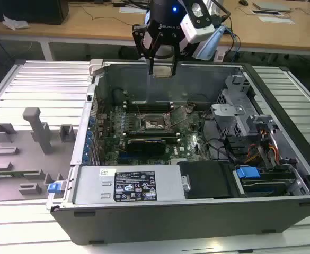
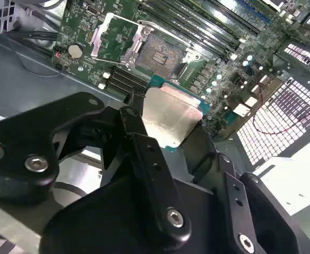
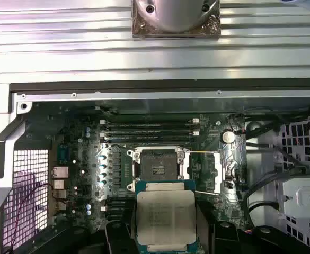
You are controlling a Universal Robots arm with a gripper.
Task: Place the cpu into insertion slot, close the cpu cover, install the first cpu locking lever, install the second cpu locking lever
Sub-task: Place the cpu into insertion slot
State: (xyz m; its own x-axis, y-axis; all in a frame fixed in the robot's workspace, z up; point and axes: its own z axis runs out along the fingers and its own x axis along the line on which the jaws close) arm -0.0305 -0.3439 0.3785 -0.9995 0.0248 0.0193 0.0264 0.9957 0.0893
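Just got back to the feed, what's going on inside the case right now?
The gripper is shut on the cpu, holding it by its edges above the open computer case. The insertion slot on the green board is bare, with its dark centre showing. The cpu cover is swung open beside it. The chip is not yet seated and hangs clear of the board.

1 ea.: cpu (image 3: 165, 214), insertion slot (image 3: 157, 168), cpu cover (image 2: 98, 41), end effector (image 1: 162, 70), PC case (image 1: 144, 225)
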